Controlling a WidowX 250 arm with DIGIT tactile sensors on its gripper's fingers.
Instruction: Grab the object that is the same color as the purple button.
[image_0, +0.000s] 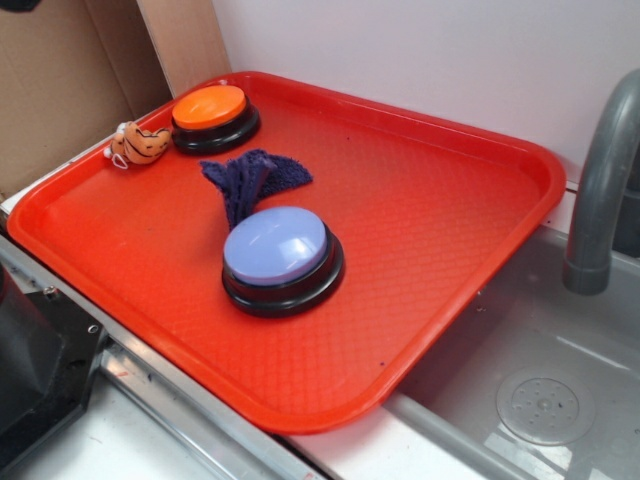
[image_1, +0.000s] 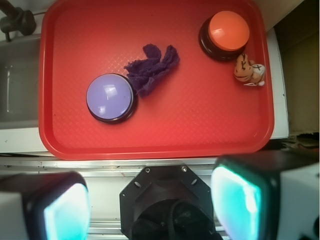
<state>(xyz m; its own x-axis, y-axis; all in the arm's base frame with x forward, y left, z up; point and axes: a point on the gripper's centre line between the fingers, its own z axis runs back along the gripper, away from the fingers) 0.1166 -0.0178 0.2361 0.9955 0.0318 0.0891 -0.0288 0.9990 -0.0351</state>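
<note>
Wrist view, left to right: the purple button is sitting on the red tray, with the purple rag lying crumpled just beside it, its near edge touching or almost touching the button's black base. Farther right, the orange button is standing near the tray's far corner, and the striped plush toy is lying just beside it. The hand is hanging released above the tray's near rim, its two fingers spread wide; the rag is lying well ahead of it, between the fingers' lines, untouched. Both fingers are blurred and cut off by the lower frame edge. Exterior view: the hand is not showing; the rag is lying between the two buttons, and a grey faucet is being cropped at the right.
</note>
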